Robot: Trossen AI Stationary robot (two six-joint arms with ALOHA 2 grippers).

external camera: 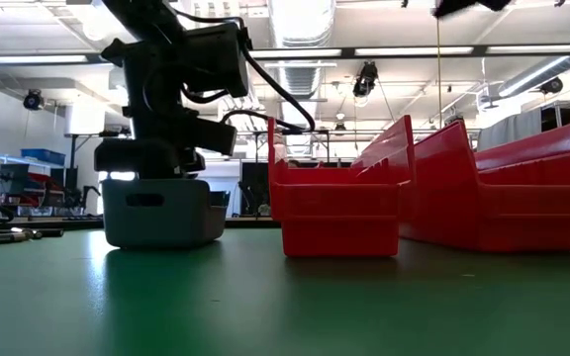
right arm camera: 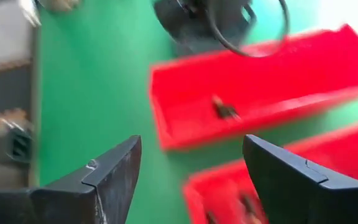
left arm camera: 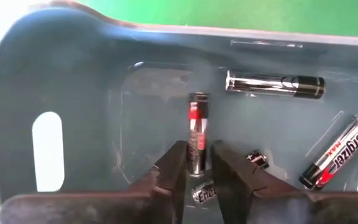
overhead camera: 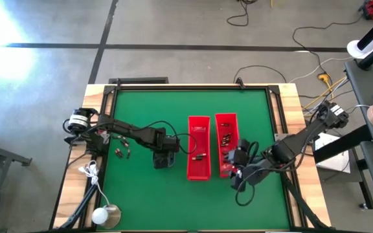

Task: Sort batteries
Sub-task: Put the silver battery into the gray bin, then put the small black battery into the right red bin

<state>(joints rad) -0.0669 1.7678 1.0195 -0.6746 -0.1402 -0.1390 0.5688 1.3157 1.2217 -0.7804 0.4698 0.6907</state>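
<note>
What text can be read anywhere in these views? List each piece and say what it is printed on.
"Energizer MAX": on the tilted battery in the grey tray.
"Ener", the rest hidden: on the battery lying by the left gripper.
The upright battery between its jaws and the long silvery battery: markings too blurred to read.
High, low and right wrist views: nothing readable.

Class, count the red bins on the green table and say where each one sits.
2. One red bin stands near the middle of the table, the other red bin lies just right of it, by the right gripper. No others show.
</note>
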